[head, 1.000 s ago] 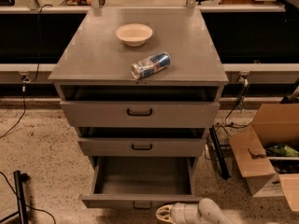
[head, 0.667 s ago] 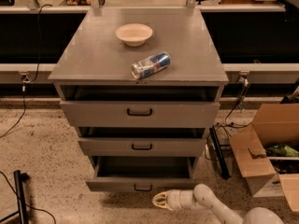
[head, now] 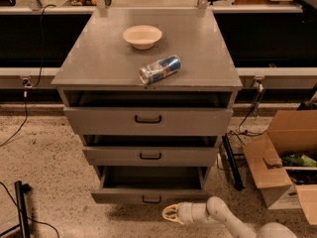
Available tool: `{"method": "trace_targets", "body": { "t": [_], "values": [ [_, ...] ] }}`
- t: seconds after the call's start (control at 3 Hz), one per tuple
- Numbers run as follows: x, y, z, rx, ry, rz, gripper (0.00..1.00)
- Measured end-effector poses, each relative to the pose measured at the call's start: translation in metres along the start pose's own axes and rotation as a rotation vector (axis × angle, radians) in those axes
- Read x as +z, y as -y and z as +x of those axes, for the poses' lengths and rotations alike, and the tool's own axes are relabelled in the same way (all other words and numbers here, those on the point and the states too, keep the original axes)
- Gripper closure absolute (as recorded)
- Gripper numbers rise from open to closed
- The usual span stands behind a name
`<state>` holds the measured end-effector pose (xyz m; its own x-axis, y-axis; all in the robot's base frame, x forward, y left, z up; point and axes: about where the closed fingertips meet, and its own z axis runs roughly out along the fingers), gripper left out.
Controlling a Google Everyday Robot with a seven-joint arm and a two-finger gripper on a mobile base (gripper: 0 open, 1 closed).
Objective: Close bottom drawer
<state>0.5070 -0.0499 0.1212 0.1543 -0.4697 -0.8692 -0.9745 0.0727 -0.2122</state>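
Note:
The bottom drawer [head: 148,196] is the lowest of the grey cabinet's [head: 104,58] three drawers, with a small black handle [head: 151,200]. It stands pulled out a short way, its grey box showing behind the front. My gripper [head: 169,213] is low to the floor on a white arm, just in front of and slightly right of the drawer's handle, a little apart from the front.
The middle drawer [head: 150,155] and top drawer [head: 148,120] also stand slightly out. A cream bowl [head: 142,36] and a lying can [head: 159,69] rest on the cabinet top. An open cardboard box [head: 280,157] sits right; a black stand [head: 21,207] and cables lie left.
The bottom drawer has slid inward from far out to only slightly out. My gripper followed it toward the cabinet, rising in the view.

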Motion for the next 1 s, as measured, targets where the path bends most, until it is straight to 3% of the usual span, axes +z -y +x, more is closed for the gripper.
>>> {"method": "trace_targets", "body": {
  "t": [0.33, 1.0],
  "values": [
    [0.011, -0.005, 0.008, 0.029, 0.066, -0.039, 1.0],
    [0.009, 0.018, 0.039, 0.02, 0.052, -0.081, 1.0]
  ]
}}
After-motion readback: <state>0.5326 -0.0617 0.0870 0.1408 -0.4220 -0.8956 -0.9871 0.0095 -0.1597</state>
